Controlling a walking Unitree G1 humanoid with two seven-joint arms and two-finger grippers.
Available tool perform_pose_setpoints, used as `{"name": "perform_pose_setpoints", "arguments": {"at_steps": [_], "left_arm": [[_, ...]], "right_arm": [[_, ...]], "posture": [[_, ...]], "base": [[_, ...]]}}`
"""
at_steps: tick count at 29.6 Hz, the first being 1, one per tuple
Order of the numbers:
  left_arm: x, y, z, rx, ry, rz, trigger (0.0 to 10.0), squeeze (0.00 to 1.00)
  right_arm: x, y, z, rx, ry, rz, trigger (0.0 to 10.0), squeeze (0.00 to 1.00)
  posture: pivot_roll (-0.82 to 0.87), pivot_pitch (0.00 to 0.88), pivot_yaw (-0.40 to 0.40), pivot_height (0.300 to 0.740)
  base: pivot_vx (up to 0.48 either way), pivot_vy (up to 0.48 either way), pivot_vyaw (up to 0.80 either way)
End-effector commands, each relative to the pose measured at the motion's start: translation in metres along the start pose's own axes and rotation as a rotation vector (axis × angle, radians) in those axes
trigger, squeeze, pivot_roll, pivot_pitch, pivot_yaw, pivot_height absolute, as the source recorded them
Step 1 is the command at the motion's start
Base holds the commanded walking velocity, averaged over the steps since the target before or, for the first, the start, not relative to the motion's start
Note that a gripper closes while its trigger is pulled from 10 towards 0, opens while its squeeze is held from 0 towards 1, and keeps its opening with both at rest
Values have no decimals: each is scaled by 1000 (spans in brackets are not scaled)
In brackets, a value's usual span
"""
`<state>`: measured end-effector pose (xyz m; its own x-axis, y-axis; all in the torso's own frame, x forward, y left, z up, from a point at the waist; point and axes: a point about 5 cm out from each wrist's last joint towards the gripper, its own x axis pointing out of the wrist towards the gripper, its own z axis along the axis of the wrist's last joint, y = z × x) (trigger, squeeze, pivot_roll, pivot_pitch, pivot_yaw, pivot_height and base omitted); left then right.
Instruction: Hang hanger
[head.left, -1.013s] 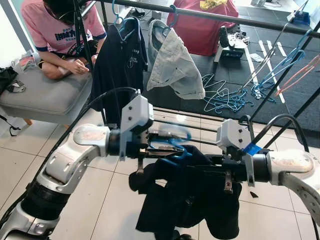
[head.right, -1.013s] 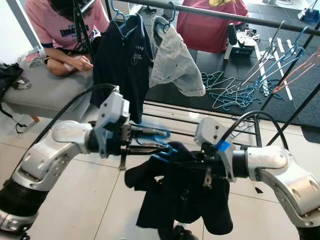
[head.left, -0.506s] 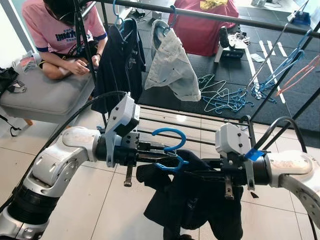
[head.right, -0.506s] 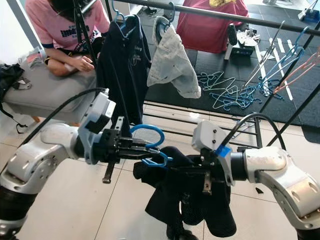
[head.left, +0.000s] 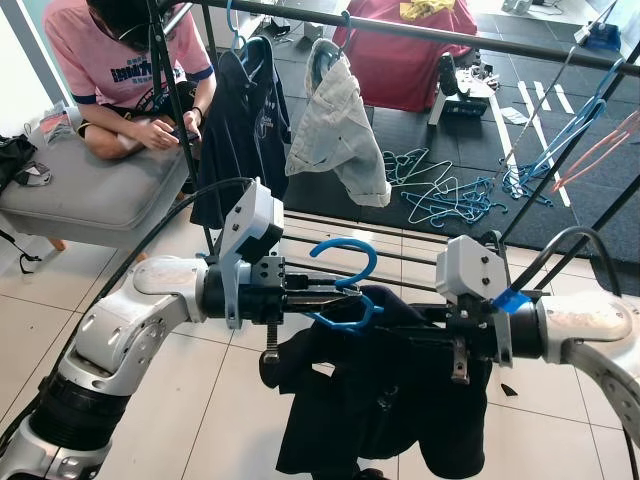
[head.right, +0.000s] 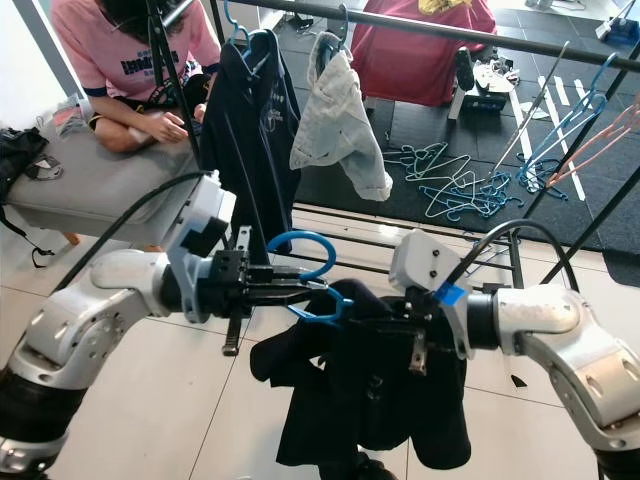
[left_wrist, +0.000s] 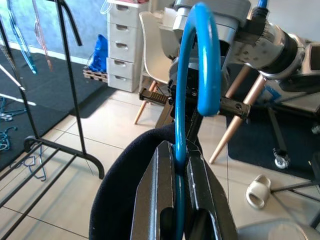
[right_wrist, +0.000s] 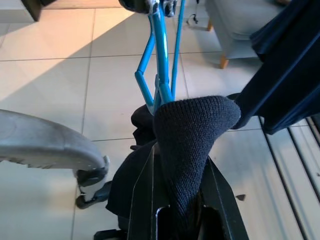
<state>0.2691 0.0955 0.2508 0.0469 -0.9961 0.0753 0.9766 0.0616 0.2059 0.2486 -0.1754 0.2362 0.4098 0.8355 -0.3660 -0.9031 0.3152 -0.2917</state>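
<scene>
Tiled room, clothes rail (head.left: 420, 30), spare hangers (head.left: 450, 195)

The blue hanger (head.left: 345, 283) looks like smooth, glossy plastic. The dark garment (head.left: 385, 400) on it is matt cloth, coarsely knitted at the fold. The rail (head.left: 420, 32) overhead is dark, smooth metal, and the floor tiles (head.left: 180, 420) are glossy.

Blue hanger (head.left: 343, 285): the far side is buried under the dark garment (head.left: 380, 400); the hook, neck and part of the near shoulder and lower bar stay visible.
Left gripper (left_wrist: 176, 165): fingertips fully visible in front of the dark fabric in the left wrist view.
Right gripper (right_wrist: 177, 200): the knit cloth wraps over the gap between its fingers.
Person (head.left: 125, 70): cropped by the top edge, head mostly out of frame.
Rail (head.left: 420, 30): runs off the right edge.
Hangers on the floor (head.left: 450, 195): a tangle too small to count.
</scene>
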Motion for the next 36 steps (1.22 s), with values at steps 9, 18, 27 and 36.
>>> {"name": "perform_pose_setpoints", "arguments": {"at_steps": [9,18,27,36], "left_arm": [[15,1,3,-141,-291,82,0,0],[19,6,-1,-239,-430,201,0,0],[18,11,-6,-250,-436,272,0,0],[-1,21,5,-225,-476,316,0,0]], "right_arm": [[-22,-26,18,-10,-93,-119,10000,1000],[-62,-49,55,-41,-303,-215,10000,1000],[-113,-60,81,-25,-550,-341,10000,1000],[-151,-24,54,72,-592,-323,10000,1000]], "posture": [[-108,189,-14,740],[-117,189,-27,740],[-118,188,-31,740],[-118,190,-30,740]], "base": [[0,0,0],[0,0,0],[0,0,0],[0,0,0]]}}
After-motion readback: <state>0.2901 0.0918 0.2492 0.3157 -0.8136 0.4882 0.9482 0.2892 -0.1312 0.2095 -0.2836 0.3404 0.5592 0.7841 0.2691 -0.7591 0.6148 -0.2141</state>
